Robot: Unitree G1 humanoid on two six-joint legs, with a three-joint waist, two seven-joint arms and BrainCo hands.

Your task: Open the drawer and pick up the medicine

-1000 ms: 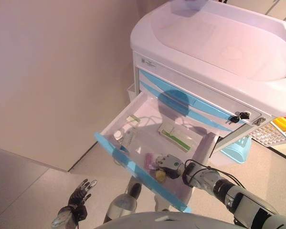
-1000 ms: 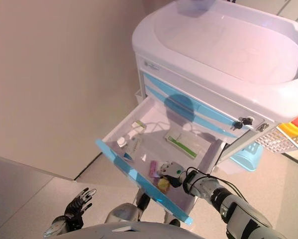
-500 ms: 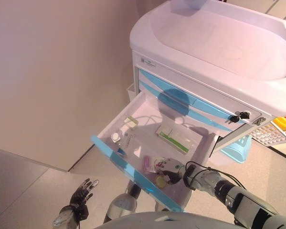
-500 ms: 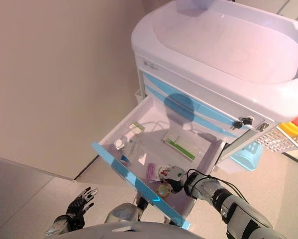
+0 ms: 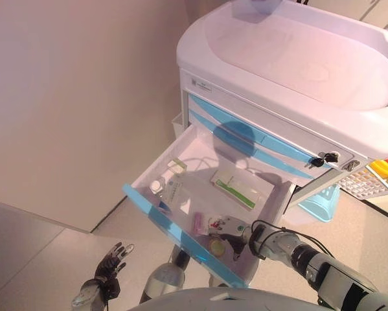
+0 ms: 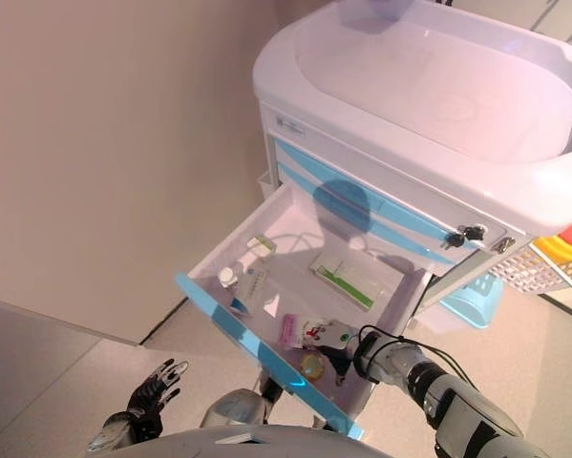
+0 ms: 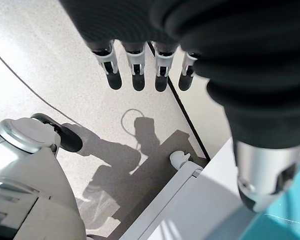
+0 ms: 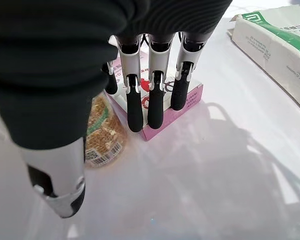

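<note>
A lower drawer of the cart, white with a blue front, stands pulled out. In it lie a pink and white medicine box (image 5: 202, 223), a round yellow jar (image 5: 217, 247), a green and white box (image 5: 236, 189) and a small white bottle (image 5: 157, 186). My right hand (image 5: 236, 229) is inside the drawer at its front right. Its fingers (image 8: 155, 95) are straight and their tips rest over the pink box (image 8: 190, 100), with the jar (image 8: 102, 132) beside the thumb. It holds nothing. My left hand (image 5: 109, 264) hangs low on the left, open and empty.
The white cart (image 5: 291, 58) has further blue drawers (image 5: 245, 139) with keys (image 5: 324, 159) at the right. A blue basket (image 5: 320, 204) and a white wire basket (image 5: 368, 181) stand on the floor to the right. A wall (image 5: 70, 97) is on the left.
The drawer has come out a little further. My right hand has settled lower in the drawer, fingers over the pink box. The left hand has barely moved.
</note>
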